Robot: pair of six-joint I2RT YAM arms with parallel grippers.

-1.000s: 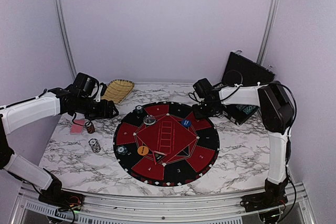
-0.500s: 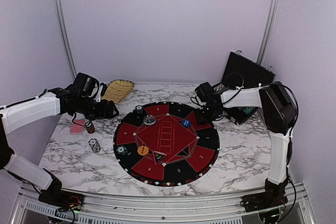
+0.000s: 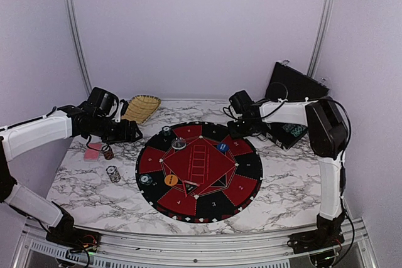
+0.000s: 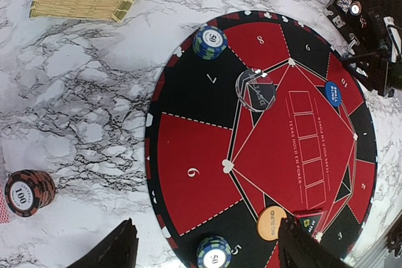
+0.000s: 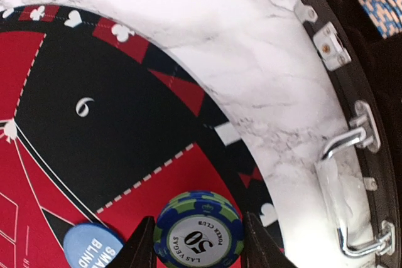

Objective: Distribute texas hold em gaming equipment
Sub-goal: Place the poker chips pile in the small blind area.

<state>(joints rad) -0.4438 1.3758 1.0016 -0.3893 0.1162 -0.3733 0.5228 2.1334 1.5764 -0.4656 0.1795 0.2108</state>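
— Which step is in hand?

— A blue-green chip stack (image 5: 200, 233) marked 50 is clamped by the right gripper (image 5: 198, 223) at the bottom centre of the wrist view, over the mat (image 5: 94, 123) rim beside the blue disc (image 5: 91, 247) (contact with the mat cannot be told). Carrying it on to the black sector at the back, then lowering and release, is judged to be called for.

— What room is left?

— The black case (image 5: 370, 105) edge lies near at right, with bare marble (image 5: 251, 61) between. The left gripper (image 3: 129, 131), at the overhead view's left, is spread wide and empty.
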